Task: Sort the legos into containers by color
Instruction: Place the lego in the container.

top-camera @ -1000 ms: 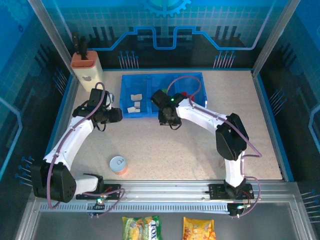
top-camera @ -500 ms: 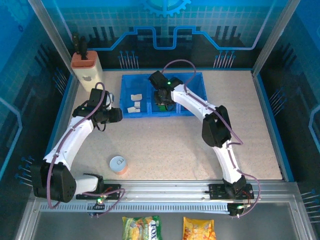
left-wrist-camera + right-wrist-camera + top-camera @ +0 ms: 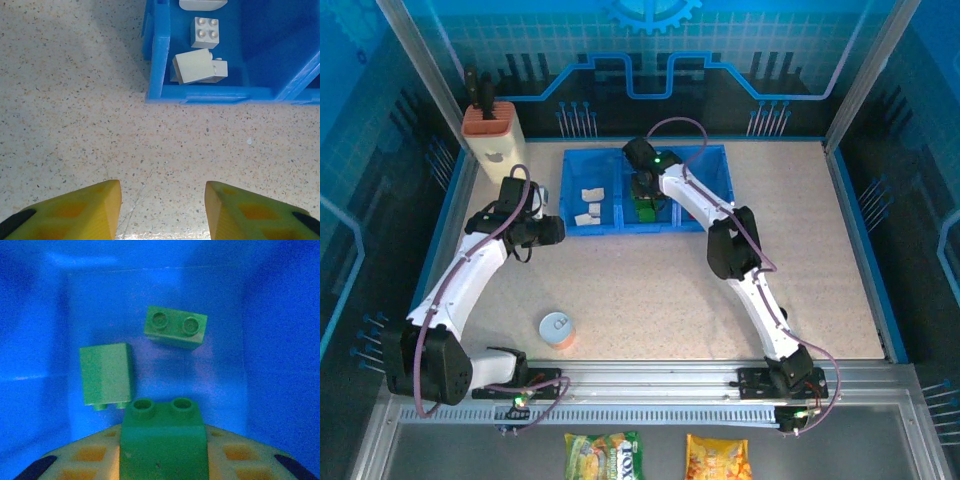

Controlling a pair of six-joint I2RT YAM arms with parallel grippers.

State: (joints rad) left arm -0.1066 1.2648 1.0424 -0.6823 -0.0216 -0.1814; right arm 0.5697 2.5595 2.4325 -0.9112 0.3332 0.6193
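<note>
Your right gripper [image 3: 162, 456] is clamped on a green lego [image 3: 162, 432], its two studs side by side across the frame and facing the top of the right wrist view, its long axis running down between the fingers. In the top view that gripper [image 3: 642, 196] hangs inside the middle compartment of the blue tray [image 3: 708, 152], upper centre of the frame. A second ago it sat at the tray's near wall; the arm has since stretched forward, its elbow drawn in toward the centre. Two more green legos lie on the compartment floor: one [image 3: 175, 327] studs up, its long axis nearly left to right, and one [image 3: 106, 374] on its side, studs toward the bottom of the frame. Your left gripper [image 3: 162, 210] has not moved; its yellow fingers stand partly apart over bare table, holding nothing, just short of the tray's corner [image 3: 160, 65]. In the left compartment a cream square lego [image 3: 205, 32] sits studs up, and another [image 3: 194, 66] lies tipped against the near wall.
</note>
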